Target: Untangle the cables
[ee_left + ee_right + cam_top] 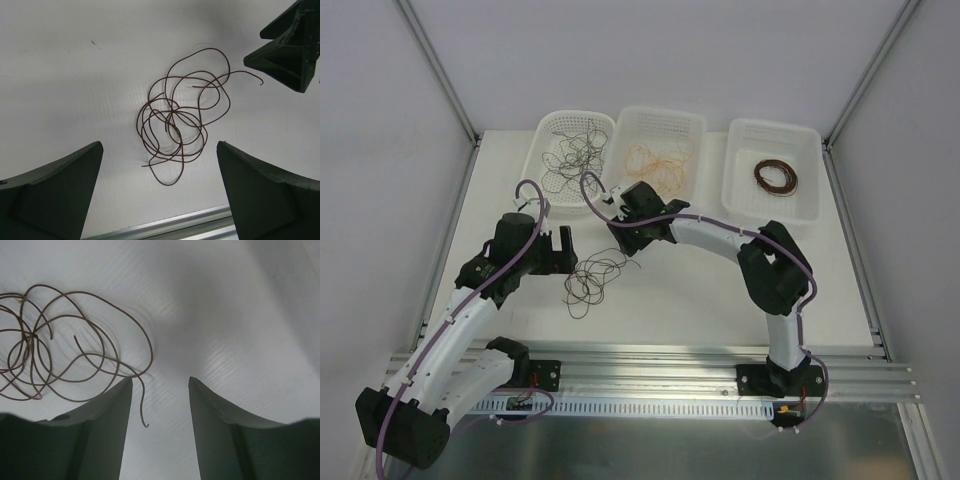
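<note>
A loose tangle of thin brown cable [593, 280] lies on the white table between the two grippers. My left gripper [568, 250] hangs just left of it, wide open and holding nothing. In the left wrist view the tangle [175, 125] sits ahead of the left gripper [159, 143]. My right gripper [623, 245] is at the tangle's upper right. In the right wrist view the cable's free end [143, 407] curls into the gap beside the left finger of the right gripper [160, 378], whose jaws stand apart. Thin black cables [572, 152] and orange ones [658, 163] lie in two back baskets.
Three white baskets line the back: left [546, 128], middle [660, 118], right [772, 132], which holds a neat dark wire ring [776, 176]. A metal rail [670, 362] runs along the near edge. Both right gripper fingers show in the left wrist view.
</note>
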Tool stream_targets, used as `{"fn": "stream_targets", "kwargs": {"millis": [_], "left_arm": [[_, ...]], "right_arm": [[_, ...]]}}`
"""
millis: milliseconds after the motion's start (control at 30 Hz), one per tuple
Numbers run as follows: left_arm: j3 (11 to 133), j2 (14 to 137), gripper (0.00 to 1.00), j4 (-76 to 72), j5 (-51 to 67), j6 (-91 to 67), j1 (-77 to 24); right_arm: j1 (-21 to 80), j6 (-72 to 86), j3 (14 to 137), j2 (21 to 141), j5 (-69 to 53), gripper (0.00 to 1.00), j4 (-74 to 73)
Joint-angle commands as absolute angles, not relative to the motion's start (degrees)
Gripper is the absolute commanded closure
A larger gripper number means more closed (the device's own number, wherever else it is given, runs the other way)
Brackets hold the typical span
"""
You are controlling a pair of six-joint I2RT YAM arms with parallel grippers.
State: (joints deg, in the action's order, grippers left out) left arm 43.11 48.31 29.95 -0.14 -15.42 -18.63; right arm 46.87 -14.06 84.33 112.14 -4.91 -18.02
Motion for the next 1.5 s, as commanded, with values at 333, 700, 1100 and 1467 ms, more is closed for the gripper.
{"fn": "stream_targets", "kwargs": {"millis": [333,700,1100,1467], "left_arm": [[42.5,49.6,0.01,29.7,-0.2,-14.5,-17.9],[42.5,50.5,0.01,29.7,-0.1,-14.5,-17.8],[42.4,52.8,0.01,29.6,2.8,-14.4,-17.8],[42.9,56.6,0.02,29.6,6.6,-14.2,-17.8]], "right_arm": [[49.4,-15.4,94.5,123.6,-3.3,0.52,-12.7],[50.7,-15.9,89.8,123.4,-1.9,0.85,-9.8],[50.6,-15.8,75.9,100.1,3.6,0.99,-7.6],[50.8,-14.7,74.0,78.6,8.0,0.99,-14.2]]}}
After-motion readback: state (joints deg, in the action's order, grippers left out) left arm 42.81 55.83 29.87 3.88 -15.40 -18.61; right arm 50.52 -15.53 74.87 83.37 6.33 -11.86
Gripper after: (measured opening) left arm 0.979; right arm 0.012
